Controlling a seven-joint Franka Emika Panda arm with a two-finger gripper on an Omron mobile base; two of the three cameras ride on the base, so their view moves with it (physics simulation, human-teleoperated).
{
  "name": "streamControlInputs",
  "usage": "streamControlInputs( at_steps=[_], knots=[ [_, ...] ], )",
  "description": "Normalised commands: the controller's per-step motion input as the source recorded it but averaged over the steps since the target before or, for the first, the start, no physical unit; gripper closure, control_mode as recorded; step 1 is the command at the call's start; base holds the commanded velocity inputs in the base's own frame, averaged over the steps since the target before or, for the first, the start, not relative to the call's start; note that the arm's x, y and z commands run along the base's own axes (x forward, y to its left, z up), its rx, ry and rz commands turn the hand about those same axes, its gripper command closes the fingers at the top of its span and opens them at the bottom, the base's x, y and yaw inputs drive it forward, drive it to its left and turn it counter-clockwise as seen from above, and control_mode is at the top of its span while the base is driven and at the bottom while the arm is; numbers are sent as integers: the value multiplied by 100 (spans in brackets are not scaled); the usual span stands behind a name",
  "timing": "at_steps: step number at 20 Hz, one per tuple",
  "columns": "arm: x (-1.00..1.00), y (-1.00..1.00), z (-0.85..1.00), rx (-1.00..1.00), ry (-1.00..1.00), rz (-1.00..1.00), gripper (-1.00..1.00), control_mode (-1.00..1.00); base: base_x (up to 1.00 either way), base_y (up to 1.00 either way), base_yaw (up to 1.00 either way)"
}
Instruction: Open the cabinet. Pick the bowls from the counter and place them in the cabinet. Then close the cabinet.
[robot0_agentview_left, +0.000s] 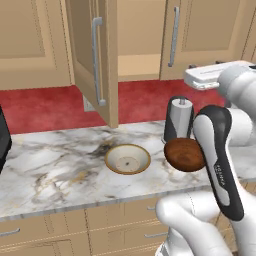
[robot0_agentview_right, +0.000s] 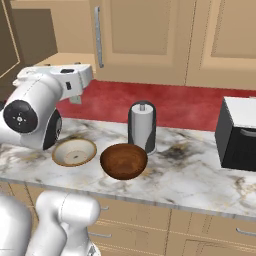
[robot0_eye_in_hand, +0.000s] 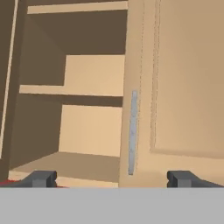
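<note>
While the left door of the cabinet stands swung out toward the table, the right door is shut, and opening it looks like the step in hand.

Nearest the base, on the table, the cream bowl sits at about 9 o'clock from the dark wooden bowl, the two a little apart; a grey canister stands just behind the wooden one, at its 12 o'clock. Neither bowl is held.

Higher and farther, the pincer hangs spread as wide as it goes, with nothing between its fingertips. In the hand view the silver bar handle of the shut door stands upright a little right of the midline between them, toward 1 o'clock, with bare shelves open at 10 o'clock.

To do this well, I judge the hand should shift slightly toward the handle so the bar is centred, advance until both tips pass either side of it, close at mid-height, then pull along the door's arc rather than straight back, so the grip does not slip. The canister and bowls lie below and should stay clear.
</note>
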Motion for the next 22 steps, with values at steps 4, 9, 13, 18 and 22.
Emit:
streamControlInputs(
  at_steps=[4,9,13,18,22],
  knots=[
    [72,-9,27,14,0,0,-100,-100,0,0,0],
    [75,-7,15,12,0,0,-100,-100,0,0,0],
    [74,-18,2,8,0,0,-100,-100,0,0,0],
    [64,-32,0,4,0,0,-100,-100,0,0,0],
    [44,-22,0,1,1,0,-100,-100,0,0,0]
  ],
)
